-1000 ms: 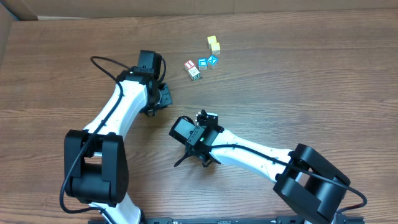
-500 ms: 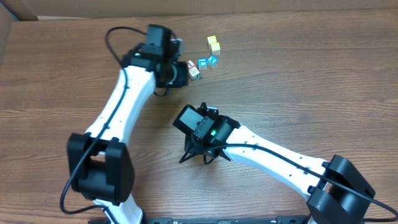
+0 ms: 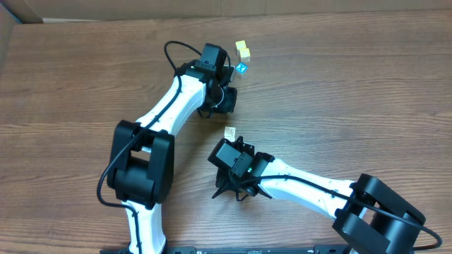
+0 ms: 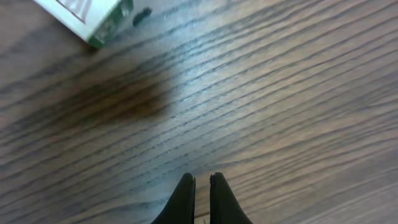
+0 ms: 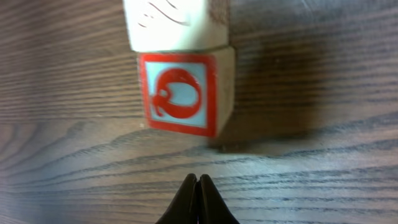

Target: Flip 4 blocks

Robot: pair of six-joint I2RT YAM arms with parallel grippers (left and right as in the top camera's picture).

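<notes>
A pale-wood block with a red frame and a red letter lies on the table just ahead of my right gripper, which is shut and empty. A second whitish block touches its far side. From overhead a small pale block shows at the tip of the right gripper. My left gripper is shut, holds nothing and hovers low over bare wood. A whitish block with a teal edge lies well ahead of it to the left. From overhead the left gripper covers the spot below the blue cube.
Two plain yellow cubes lie at the far side, and a bright blue-faced cube sits just beyond the left wrist. The right arm stretches from the lower right. Cardboard borders the table at the far left.
The left arm swung right and forward over the spot where the red-framed and blue cubes lay. The right gripper shut. A pale block now lies at its tip.
</notes>
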